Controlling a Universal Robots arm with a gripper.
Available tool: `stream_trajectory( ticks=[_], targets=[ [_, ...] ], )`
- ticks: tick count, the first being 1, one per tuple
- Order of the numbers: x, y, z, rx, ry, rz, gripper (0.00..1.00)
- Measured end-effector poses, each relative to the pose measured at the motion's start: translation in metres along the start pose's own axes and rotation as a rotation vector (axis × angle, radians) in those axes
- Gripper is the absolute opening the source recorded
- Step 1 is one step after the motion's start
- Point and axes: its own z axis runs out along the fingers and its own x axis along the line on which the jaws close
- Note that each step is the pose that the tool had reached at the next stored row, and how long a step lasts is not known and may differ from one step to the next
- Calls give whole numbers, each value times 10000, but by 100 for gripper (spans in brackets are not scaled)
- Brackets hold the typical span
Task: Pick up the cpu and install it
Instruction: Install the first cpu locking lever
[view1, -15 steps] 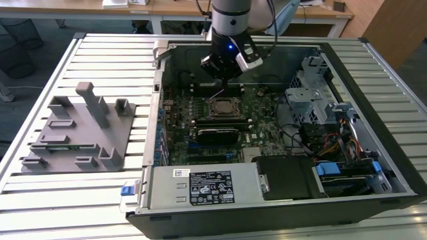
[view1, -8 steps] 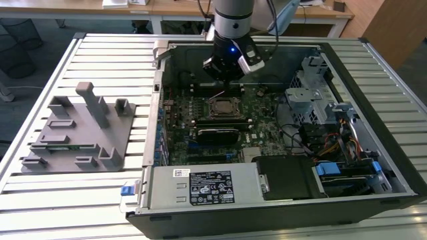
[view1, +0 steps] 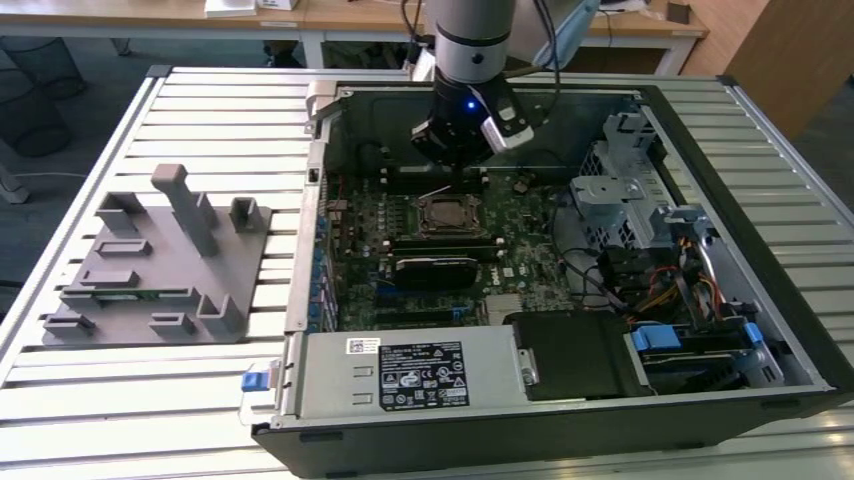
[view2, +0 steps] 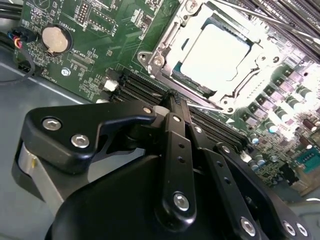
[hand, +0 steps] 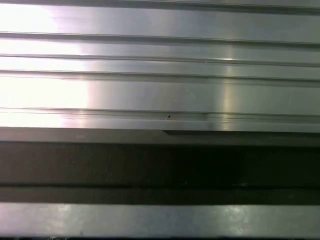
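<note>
Ribbed aluminium slats form the table (view1: 160, 400), which carries an open computer case (view1: 561, 390) and, well apart from the jaws toward the exterior view's left, a grey fixture block (view1: 154, 265). Inside the case lies the green motherboard (view1: 521, 265), with its metal-framed socket (view1: 447, 215) near the centre. In the exterior view the arm (view1: 470, 40) descends nearly vertically into the case, and the gripper (view1: 454, 165) hangs just above the board, beside the socket's far edge. In the second wrist view the gripper (view2: 176, 100) has its black fingers (view2: 172, 117) pressed together with nothing between them: the jaws are closed and empty. The cpu (view2: 215, 55), a bright silver square, sits seated within the socket frame, just beyond the jaw tips and apart from them. A coin cell (view2: 54, 39) lies on the board, off to one side of the jaws.
</note>
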Motion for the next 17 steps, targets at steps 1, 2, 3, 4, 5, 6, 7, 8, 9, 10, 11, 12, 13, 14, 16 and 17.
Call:
stream_trajectory(
  ticks=[1, 2, 3, 4, 5, 6, 7, 8, 9, 10, 11, 12, 13, 14, 16, 17],
  targets=[
    [-2, -1, 14, 0, 0, -1, 11],
    [-4, -1, 26, 0, 1, -1, 11],
    [-5, -1, 37, 0, 2, -2, 11],
    [-7, -2, 48, 1, 3, -2, 11],
    [-8, -2, 59, 0, 5, -2, 11],
    [-12, -3, 70, -1, 6, -3, 11],
    [-16, -3, 80, 0, 8, -3, 11],
    [-20, -3, 91, 0, 9, -4, 11],
    [-24, -4, 101, 0, 10, -5, 11],
    [-27, -4, 112, 0, 11, -7, 11],
    [-29, -5, 124, 1, 12, -8, 11],
    [-31, -5, 136, 0, 12, -10, 11],
    [-33, -6, 147, 1, 13, -10, 11],
    [-35, -6, 159, 0, 13, -12, 11],
    [-37, -7, 178, -1, 14, -13, 11],
    [-38, -7, 187, -1, 14, -15, 11]
  ],
)
